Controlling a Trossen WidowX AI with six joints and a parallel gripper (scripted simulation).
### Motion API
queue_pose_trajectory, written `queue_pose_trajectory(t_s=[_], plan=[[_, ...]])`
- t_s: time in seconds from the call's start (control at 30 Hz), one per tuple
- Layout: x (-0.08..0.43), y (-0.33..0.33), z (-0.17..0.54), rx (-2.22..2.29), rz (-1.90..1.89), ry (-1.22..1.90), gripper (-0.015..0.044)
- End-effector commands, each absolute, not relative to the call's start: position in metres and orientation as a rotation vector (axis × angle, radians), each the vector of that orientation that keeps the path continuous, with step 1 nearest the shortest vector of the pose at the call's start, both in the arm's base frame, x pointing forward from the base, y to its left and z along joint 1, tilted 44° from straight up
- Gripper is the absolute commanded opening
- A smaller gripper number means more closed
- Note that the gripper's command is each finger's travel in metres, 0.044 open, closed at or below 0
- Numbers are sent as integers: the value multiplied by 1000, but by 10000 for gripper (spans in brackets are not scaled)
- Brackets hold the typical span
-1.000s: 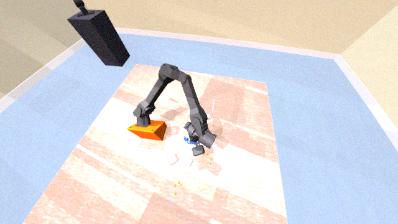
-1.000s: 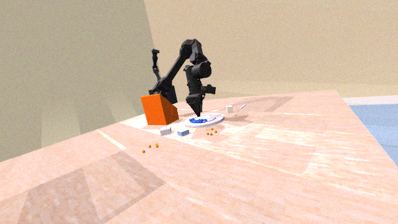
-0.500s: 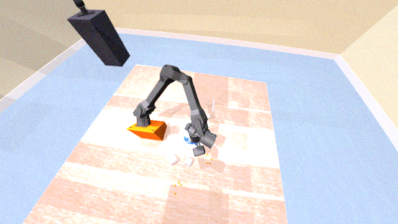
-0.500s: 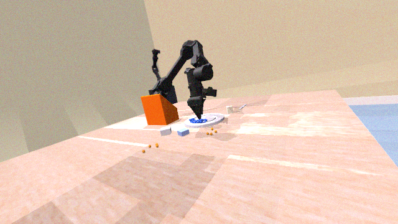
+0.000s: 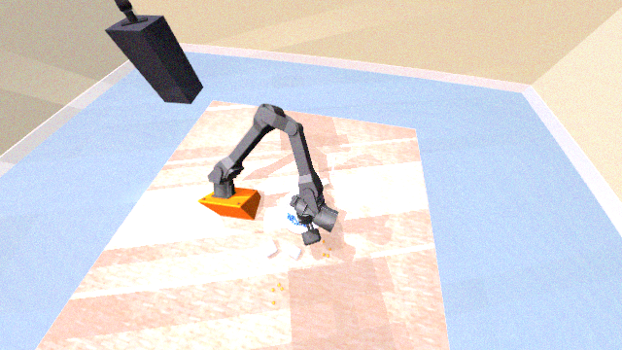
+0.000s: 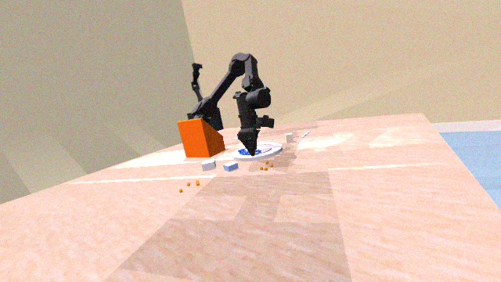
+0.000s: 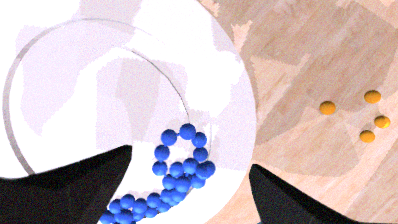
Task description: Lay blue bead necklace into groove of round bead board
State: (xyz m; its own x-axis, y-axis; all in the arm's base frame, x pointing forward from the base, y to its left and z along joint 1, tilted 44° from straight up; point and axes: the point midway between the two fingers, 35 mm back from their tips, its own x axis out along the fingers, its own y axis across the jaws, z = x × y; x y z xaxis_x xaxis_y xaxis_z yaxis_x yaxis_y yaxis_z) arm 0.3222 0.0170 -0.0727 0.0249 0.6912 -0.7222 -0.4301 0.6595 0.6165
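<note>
The round white bead board (image 6: 279, 149) (image 7: 232, 100) lies on the table. Its circular groove shows as a thin dark arc in the wrist view. The blue bead necklace (image 5: 293, 220) (image 6: 243, 152) (image 7: 172, 195) lies bunched on the board's near part, with a small open loop at one end and a doubled-up strand running down to the lower left. I cannot tell whether any bead sits in the groove. My gripper (image 6: 252, 153) (image 7: 192, 161) is open and empty, low over the board, its fingers on either side of the loop. The left finger hides part of the board and the strand's end.
Several orange beads (image 5: 328, 255) (image 6: 265, 168) (image 7: 327, 108) lie beside the board, and more orange beads (image 5: 273, 290) (image 6: 188, 183) lie farther forward. A white block (image 6: 208, 165) and a blue block (image 6: 230, 166) lie near the board. A pale block (image 6: 289, 137) stands behind it.
</note>
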Motion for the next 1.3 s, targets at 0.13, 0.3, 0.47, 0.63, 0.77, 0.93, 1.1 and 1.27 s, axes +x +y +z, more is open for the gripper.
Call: queue_pose_trajectory(t_s=[0.13,0.3,0.47,0.63,0.77,0.93,1.1,1.27], plan=[[322,17,-73,253,881,1277,275],[322,17,-73,253,881,1277,144],[322,17,-73,253,881,1277,52],[322,17,-73,253,881,1277,18],[322,17,-73,253,881,1277,0],[322,17,-73,253,881,1277,0],[322,17,-73,251,879,1279,26],[322,9,-65,262,879,1280,157]])
